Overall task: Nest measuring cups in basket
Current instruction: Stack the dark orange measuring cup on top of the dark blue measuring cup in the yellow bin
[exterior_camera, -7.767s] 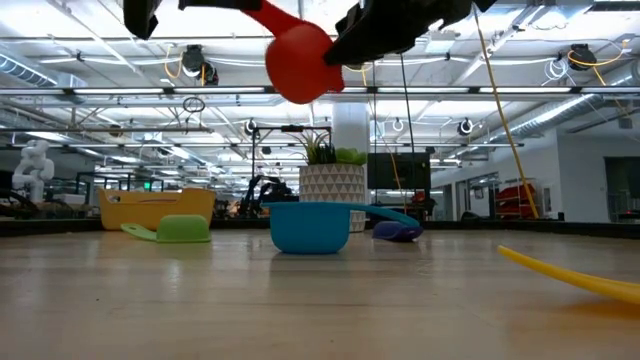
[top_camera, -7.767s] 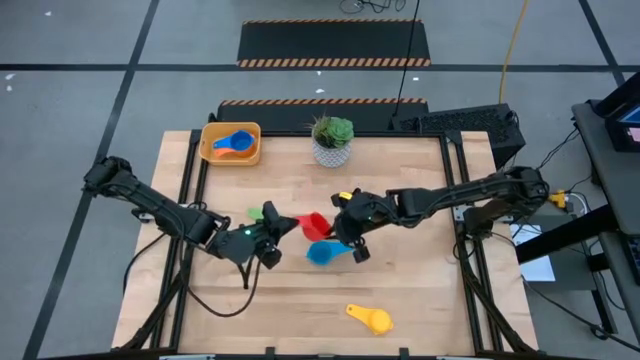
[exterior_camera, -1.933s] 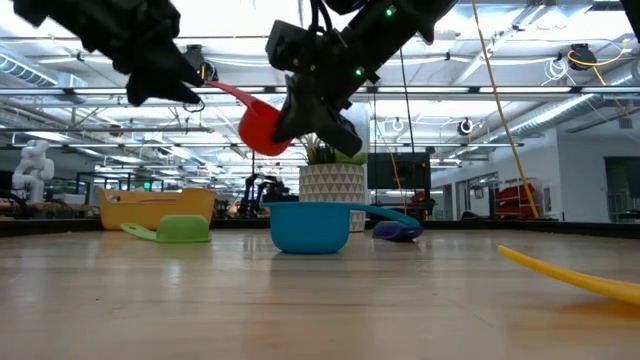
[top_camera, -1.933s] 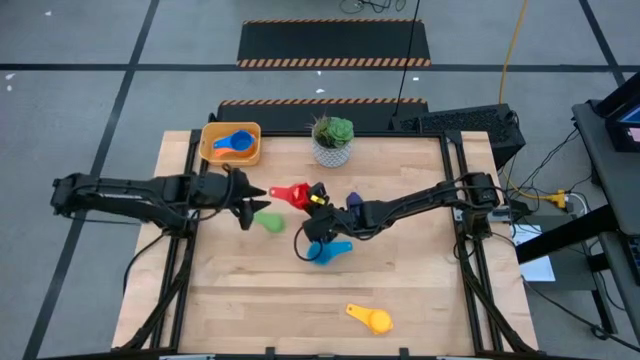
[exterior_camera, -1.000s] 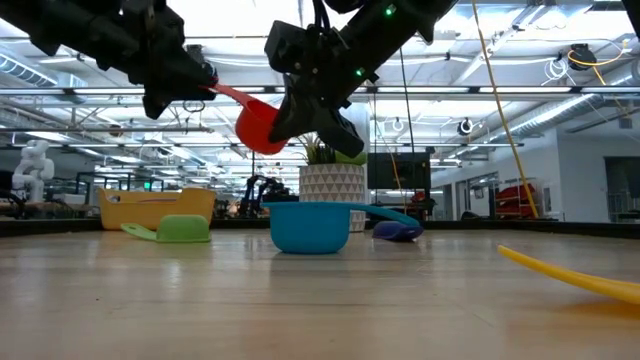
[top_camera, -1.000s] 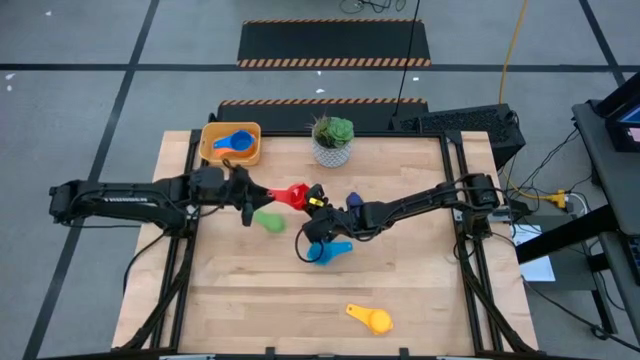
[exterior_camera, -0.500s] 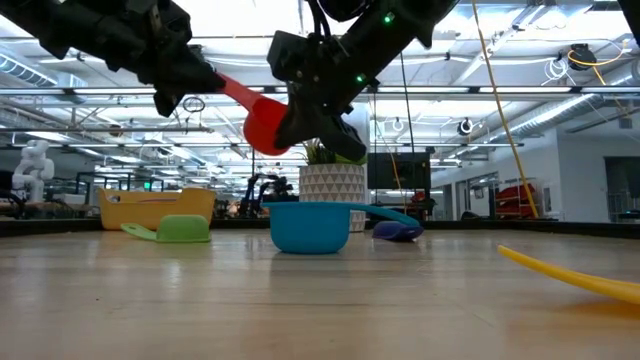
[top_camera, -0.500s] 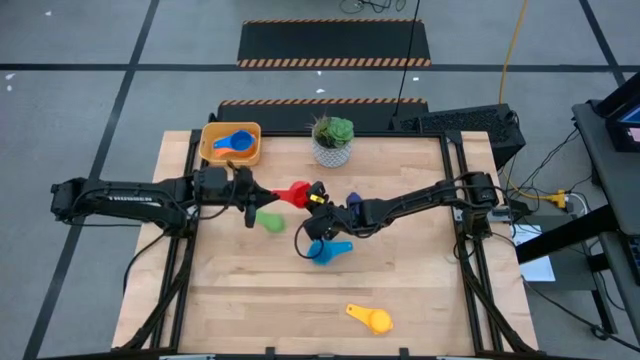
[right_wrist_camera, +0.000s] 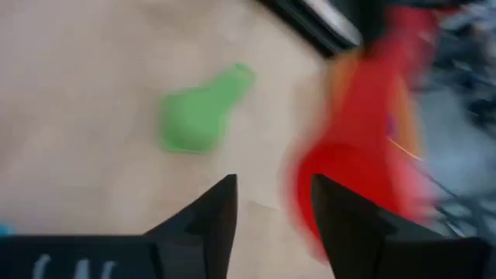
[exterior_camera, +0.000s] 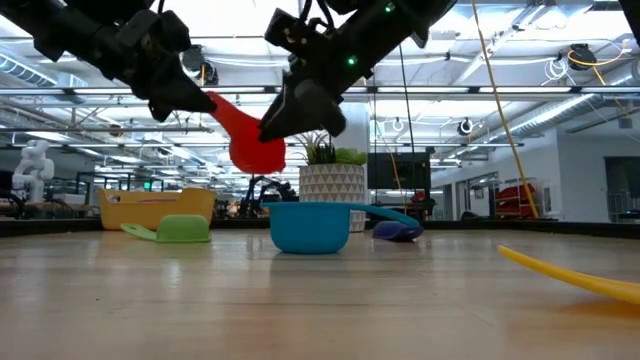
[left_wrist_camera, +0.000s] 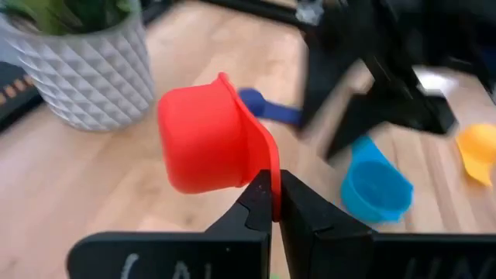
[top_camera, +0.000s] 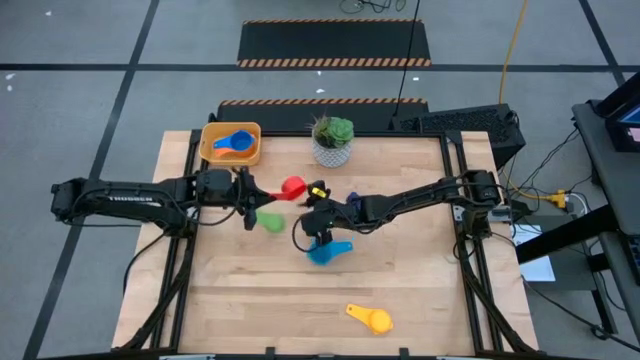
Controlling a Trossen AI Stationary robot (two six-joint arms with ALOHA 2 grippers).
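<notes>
A red measuring cup (top_camera: 292, 187) hangs in the air over the table's middle, with my left gripper (top_camera: 255, 196) shut on its handle. My right gripper (top_camera: 312, 200) stands open just right of the cup's bowl (right_wrist_camera: 364, 170), touching nothing. On the table lie a green cup (top_camera: 270, 222), a light blue cup (top_camera: 325, 252), a dark blue cup (exterior_camera: 397, 230) and a yellow cup (top_camera: 370, 318). The yellow-orange basket (top_camera: 212, 150) at the far left holds a blue cup (top_camera: 235, 143). My left gripper pinches the red cup's flat handle (left_wrist_camera: 273, 182) between its two fingers, near the handle's free end. The fingers reach in roughly level from the table's left side and lie along the handle. The cup is lifted clear, its bowl (exterior_camera: 255, 150) hanging lower than the handle.
A white pot with a green plant (top_camera: 333, 140) stands at the far edge, right of the basket. The near half of the table holds only the yellow cup. Both arms meet over the table's middle, above the green and light blue cups.
My right gripper has opened and let go of the red cup's bowl, staying close beside it. The cup now hangs from my left gripper alone; its bowl has swung lower and a little toward the left arm.
</notes>
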